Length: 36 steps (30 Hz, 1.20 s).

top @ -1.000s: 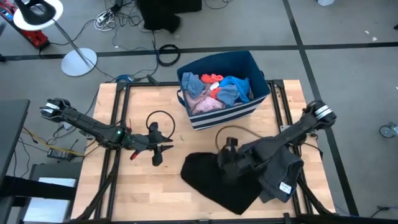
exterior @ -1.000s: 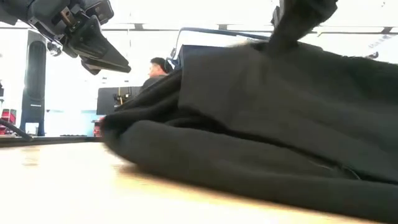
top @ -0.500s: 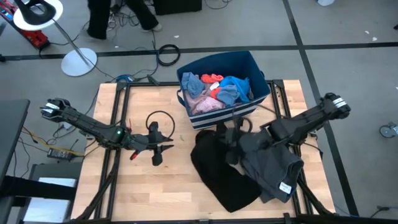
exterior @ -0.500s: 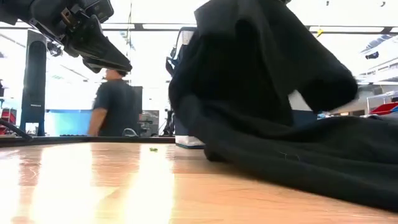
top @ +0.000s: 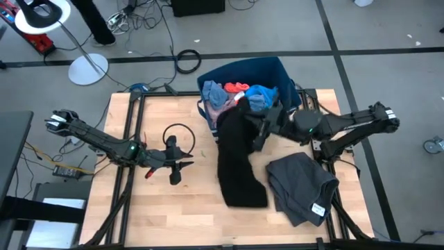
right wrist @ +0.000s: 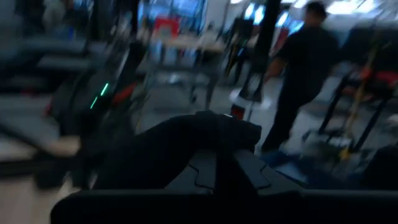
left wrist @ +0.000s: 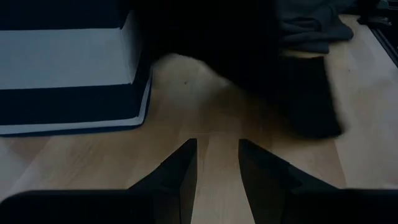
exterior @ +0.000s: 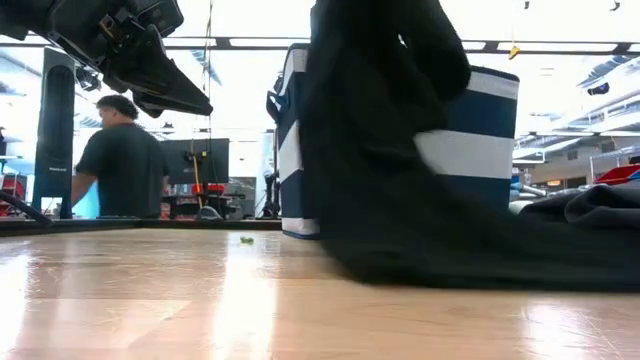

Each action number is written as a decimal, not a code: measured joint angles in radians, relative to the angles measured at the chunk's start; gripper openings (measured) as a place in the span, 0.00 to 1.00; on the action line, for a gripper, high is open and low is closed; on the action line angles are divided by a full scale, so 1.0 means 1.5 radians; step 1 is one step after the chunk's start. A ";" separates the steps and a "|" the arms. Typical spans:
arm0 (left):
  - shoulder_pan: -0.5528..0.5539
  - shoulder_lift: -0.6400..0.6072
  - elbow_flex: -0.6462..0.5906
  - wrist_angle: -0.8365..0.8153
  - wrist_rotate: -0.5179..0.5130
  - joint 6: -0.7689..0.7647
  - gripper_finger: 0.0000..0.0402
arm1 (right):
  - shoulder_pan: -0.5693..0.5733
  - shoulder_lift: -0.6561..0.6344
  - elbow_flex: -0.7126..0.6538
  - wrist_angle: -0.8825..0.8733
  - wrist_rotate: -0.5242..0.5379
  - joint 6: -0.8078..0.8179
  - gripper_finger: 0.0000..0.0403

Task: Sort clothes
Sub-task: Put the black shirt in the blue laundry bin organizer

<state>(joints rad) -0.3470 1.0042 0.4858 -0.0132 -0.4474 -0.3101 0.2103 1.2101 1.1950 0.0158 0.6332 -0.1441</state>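
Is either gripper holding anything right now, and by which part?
The right gripper is shut on the black garment at its top end by the bin; the rest trails onto the table. The left gripper holds nothing.

The garment (top: pixel 236 163) hanging from my right end effector (top: pixel 258 129) is plain black. The folded piece (top: pixel 302 184) on my pale wood-grain worktop (top: pixel 159 208) is dark grey (with a small white tag). The bin (exterior: pixel 470 125) is navy with white stripes, and in it lie pink, grey-blue, bright blue and red clothes (top: pixel 236 97). My left end effector (top: pixel 175 165) is black.
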 joint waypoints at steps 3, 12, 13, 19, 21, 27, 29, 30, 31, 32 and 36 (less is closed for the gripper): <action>0.000 0.000 0.000 0.000 0.000 0.010 0.30 | -0.030 -0.010 0.000 0.081 0.000 -0.044 0.03; 0.000 0.000 0.000 0.000 0.000 0.010 0.30 | -0.113 -0.018 0.001 0.360 -0.064 -0.157 0.03; 0.000 0.000 0.000 0.000 -0.001 0.010 0.30 | -0.124 -0.018 0.001 0.387 -0.079 -0.164 0.03; 0.000 0.000 0.000 -0.001 -0.002 0.010 0.30 | -0.206 -0.018 0.001 0.507 -0.132 -0.166 0.03; 0.000 0.000 0.000 0.000 -0.002 0.010 0.30 | -0.235 -0.018 0.001 0.529 -0.139 -0.148 0.04; 0.000 0.000 0.000 -0.001 -0.002 0.010 0.30 | -0.326 -0.018 0.001 0.591 -0.185 -0.071 0.03; 0.000 0.000 0.000 -0.001 -0.003 0.010 0.30 | -0.356 -0.014 0.012 0.600 -0.204 -0.047 0.03; 0.000 0.000 0.000 -0.002 -0.003 0.010 0.30 | -0.369 -0.012 0.020 0.600 -0.213 -0.037 0.03; 0.000 0.000 0.000 -0.004 -0.003 0.010 0.30 | -0.382 -0.010 0.031 0.600 -0.221 -0.028 0.03; 0.000 0.000 0.000 -0.004 -0.003 0.010 0.30 | -0.394 -0.005 0.042 0.601 -0.233 -0.021 0.03; 0.000 0.000 0.000 -0.004 -0.003 0.013 0.30 | -0.427 0.005 0.092 0.522 -0.254 -0.019 0.03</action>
<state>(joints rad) -0.3470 1.0042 0.4858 -0.0197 -0.4519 -0.2912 -0.4296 1.2179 1.3329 0.7984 0.2521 -0.1730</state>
